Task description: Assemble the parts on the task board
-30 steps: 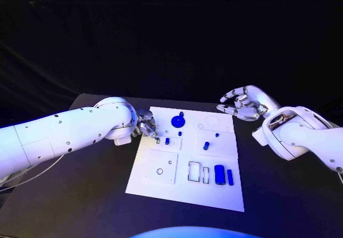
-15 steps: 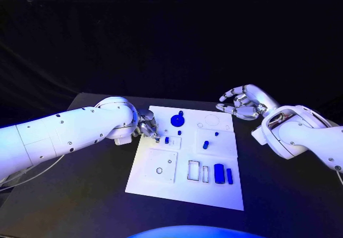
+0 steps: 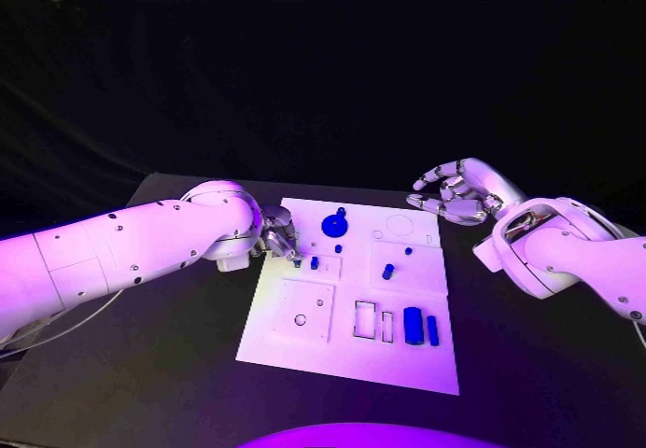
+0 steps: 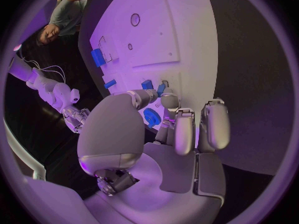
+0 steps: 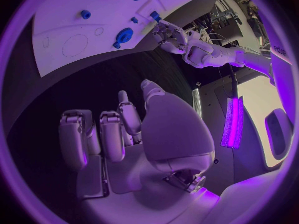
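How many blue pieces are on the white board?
8: a round one at the far end, four small ones and a peg mid-way, two bars nearest the robot. The left hand may hide more.

We find no readable text, label, number or brand on anything in these views except the lettering on the robot's own white shell.

Black table point(image 3: 161, 355), white task board point(image 3: 337, 350) flat at its middle.

Two smooth white-shelled arms dotted with small dark screws, a thin pale cable point(image 3: 75, 322) trailing under the left one, end in silver jointed-metal left hand point(image 3: 277, 234) and right hand point(image 3: 456, 194).
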